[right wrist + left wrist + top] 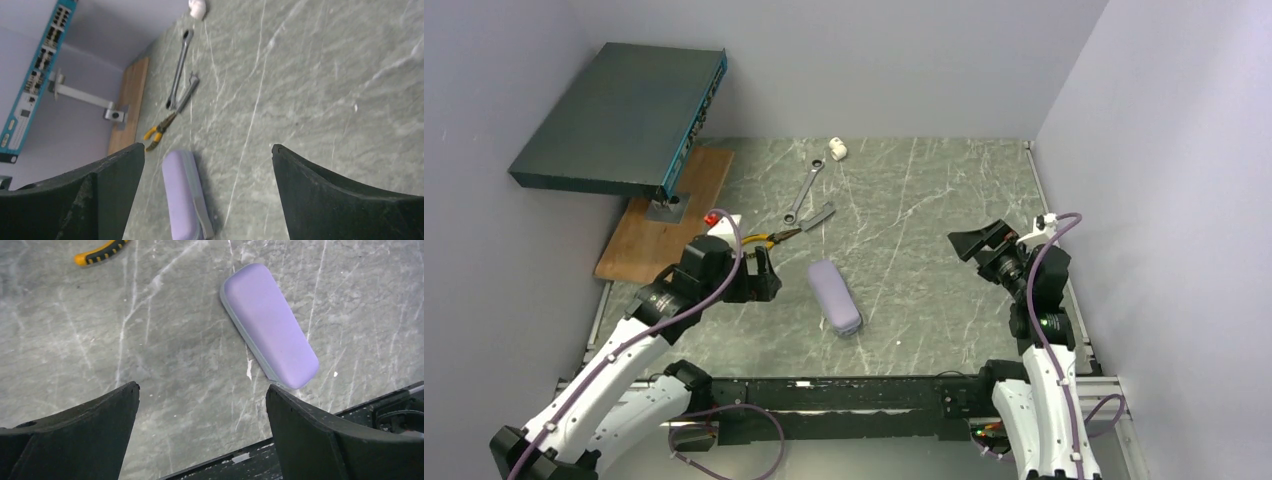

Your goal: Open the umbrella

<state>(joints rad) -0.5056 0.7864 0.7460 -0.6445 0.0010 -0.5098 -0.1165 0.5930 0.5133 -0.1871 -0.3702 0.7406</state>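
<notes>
My left jaws and my right jaws are both spread wide, holding nothing. I see no umbrella anywhere; I judge it sits inside the shut lilac case (835,296), which lies flat on the bench (944,210) between my arms, nearer the left one. So the case comes first. I would come down low and square with the left jaws across its narrow width to pin it. Then the right jaws can work the grey seam along its side rather than the smooth lid.
</notes>
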